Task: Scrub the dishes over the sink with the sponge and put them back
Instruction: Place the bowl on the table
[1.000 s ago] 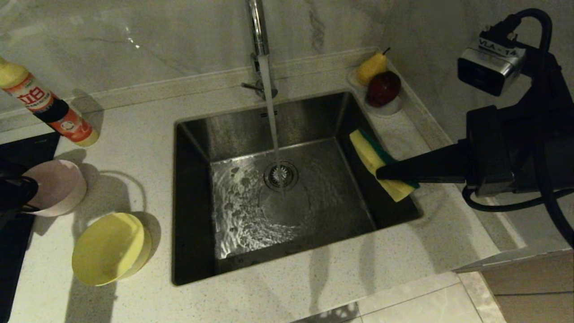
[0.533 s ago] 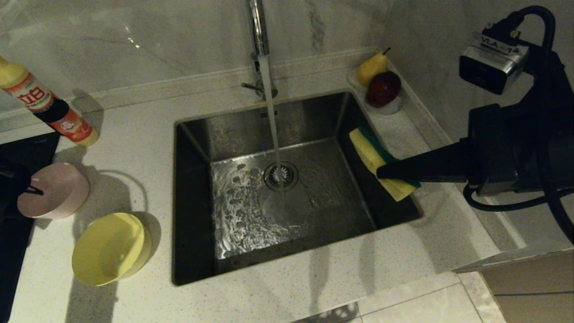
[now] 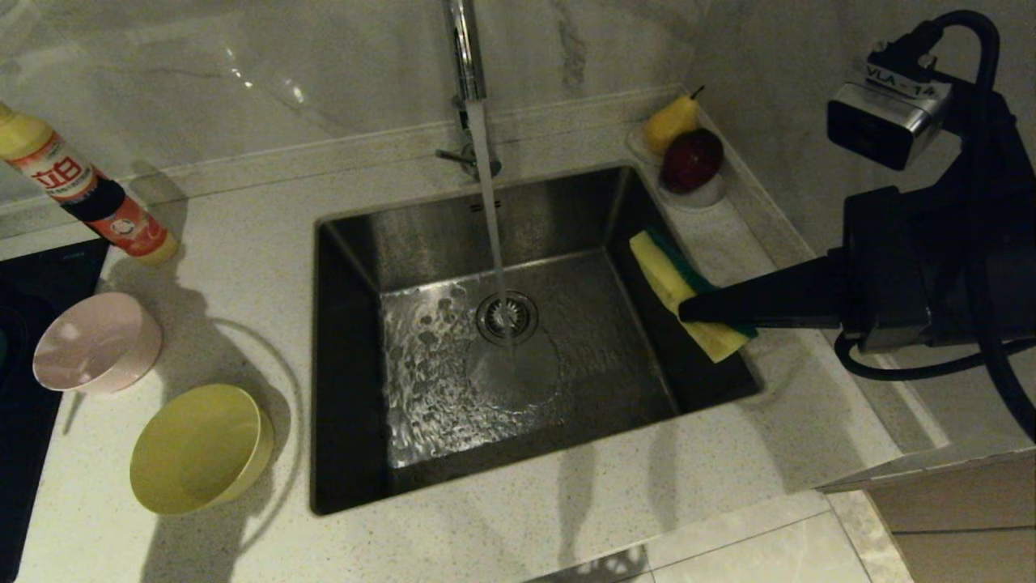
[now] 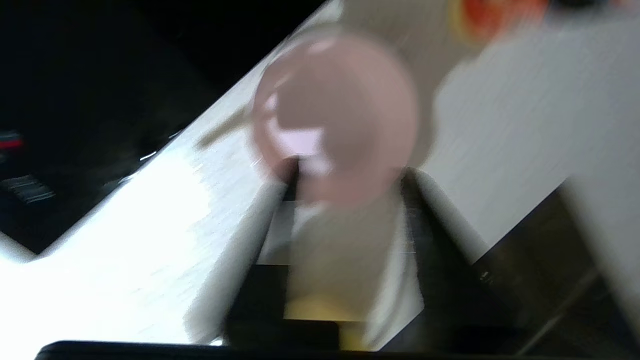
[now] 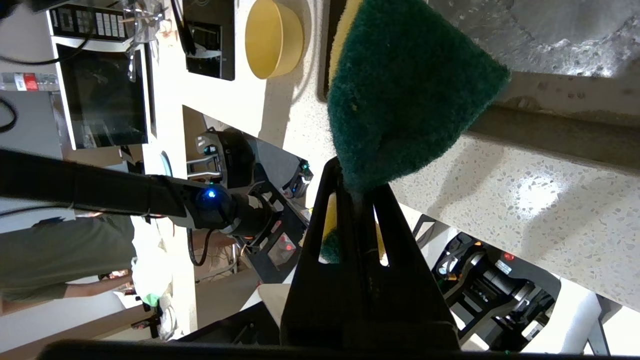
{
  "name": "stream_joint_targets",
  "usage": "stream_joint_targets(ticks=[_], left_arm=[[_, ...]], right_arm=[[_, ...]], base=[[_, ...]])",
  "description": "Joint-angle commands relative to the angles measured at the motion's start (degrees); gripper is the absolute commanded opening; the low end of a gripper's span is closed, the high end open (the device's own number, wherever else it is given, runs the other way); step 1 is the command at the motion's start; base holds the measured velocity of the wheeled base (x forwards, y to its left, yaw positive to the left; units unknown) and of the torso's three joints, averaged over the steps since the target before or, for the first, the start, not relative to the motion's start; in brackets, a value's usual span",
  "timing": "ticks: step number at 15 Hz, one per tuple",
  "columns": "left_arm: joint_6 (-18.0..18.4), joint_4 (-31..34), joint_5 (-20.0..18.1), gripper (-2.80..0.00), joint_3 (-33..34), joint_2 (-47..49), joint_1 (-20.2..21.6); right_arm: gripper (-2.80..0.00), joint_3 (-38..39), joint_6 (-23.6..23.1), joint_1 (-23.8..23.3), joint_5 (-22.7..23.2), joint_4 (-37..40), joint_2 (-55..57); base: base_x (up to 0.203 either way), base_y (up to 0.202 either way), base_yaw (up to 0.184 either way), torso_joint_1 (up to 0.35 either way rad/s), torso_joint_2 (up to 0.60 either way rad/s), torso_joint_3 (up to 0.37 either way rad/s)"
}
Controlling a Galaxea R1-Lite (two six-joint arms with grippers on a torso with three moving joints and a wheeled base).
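Note:
A pale pink bowl (image 3: 97, 342) rests free on the counter at the far left, with a yellow bowl (image 3: 202, 448) in front of it. In the blurred left wrist view my left gripper (image 4: 347, 175) is open, drawn back a little from the pink bowl (image 4: 335, 115), with nothing between its fingers. It is outside the head view. My right gripper (image 3: 684, 312) is shut on the yellow-and-green sponge (image 3: 676, 283) at the right rim of the steel sink (image 3: 348, 364). The sponge's green face (image 5: 405, 90) sticks out past the fingers.
Water runs from the tap (image 3: 465, 48) onto the drain (image 3: 507, 317). A detergent bottle (image 3: 89, 198) stands at the back left. A pear and a dark red apple (image 3: 692, 158) sit on a small dish at the back right corner. A black cooktop (image 3: 24, 437) borders the counter's left.
My left gripper let go of the pink bowl and pulled back out of the head view to the left. The bowl now rests on the counter. The right arm and sponge stayed put.

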Motion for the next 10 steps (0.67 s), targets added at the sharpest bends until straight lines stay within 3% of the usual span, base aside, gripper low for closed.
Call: stream_joint_targets(ticks=[1,6,8,9,10], left_arm=[[6.6,5.3,-0.3,-2.80,0.3,-3.8,-1.1],[17.9,9.6,-0.8,-2.80,8.1,-6.3,-9.8],[20.3,9.1,-0.8,-2.80,12.1,-6.3,-11.2],[20.5,9.0,-0.7,0.00,12.7,-6.1,-11.3],[20.6,9.0,-0.7,0.00,13.2,-6.1,-11.3]], right_arm=[[-2.80,0.1,0.1,0.0,0.0,0.1,0.4],[-2.80,0.2,0.1,0.0,-0.1,0.1,0.9],[-2.80,0.2,0.1,-0.1,-0.1,0.0,0.9],[-2.80,0.2,0.1,-0.1,-0.1,0.0,0.9],[-2.80,0.2,0.1,-0.1,-0.1,0.0,0.9]], base=[[0.000,0.000,0.000,0.000,0.00,0.000],[0.000,0.000,0.000,0.000,0.00,0.000],[0.000,0.000,0.000,0.000,0.00,0.000],[0.000,0.000,0.000,0.000,0.00,0.000],[0.000,0.000,0.000,0.000,0.00,0.000]])
